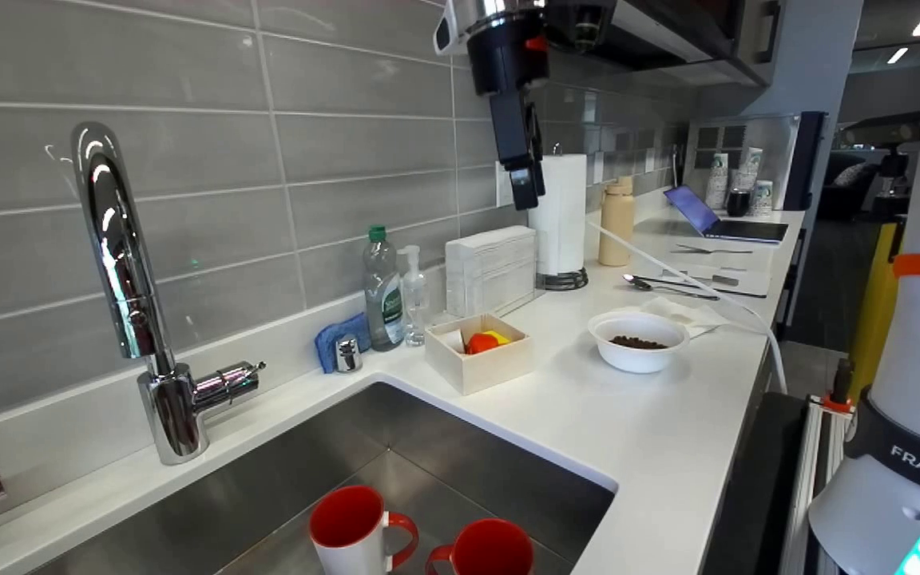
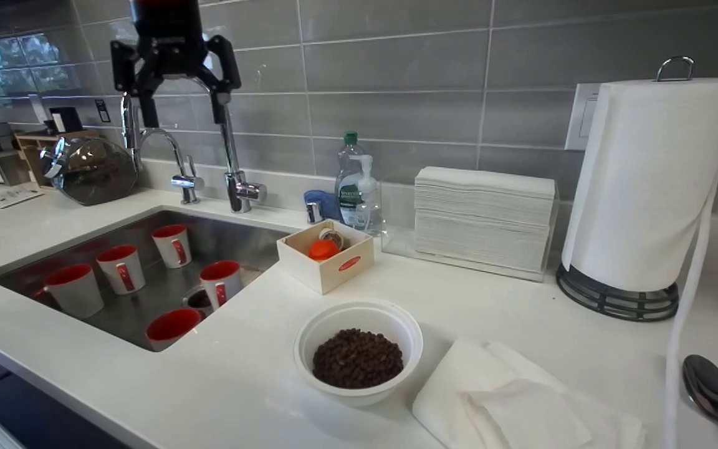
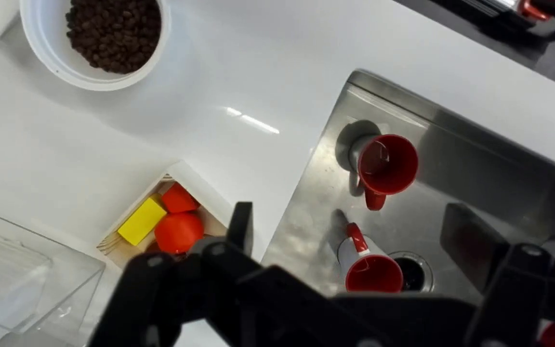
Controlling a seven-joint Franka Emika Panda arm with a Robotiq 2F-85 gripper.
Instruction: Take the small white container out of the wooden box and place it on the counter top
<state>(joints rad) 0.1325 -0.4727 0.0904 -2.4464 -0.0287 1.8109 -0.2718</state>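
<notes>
The pale wooden box stands on the white counter top beside the sink corner, in both exterior views and the wrist view. It holds a red round thing, a yellow block and another red piece. In an exterior view a small round white-rimmed thing with a brownish face sits behind the red one; I cannot tell whether it is the small white container. No other such container shows. My gripper is open and empty, high above the sink, with its fingers wide apart.
The steel sink holds several red-and-white mugs. A white bowl of brown pellets stands near the box. Soap bottles, a napkin stack, a paper-towel roll and a tall faucet line the wall.
</notes>
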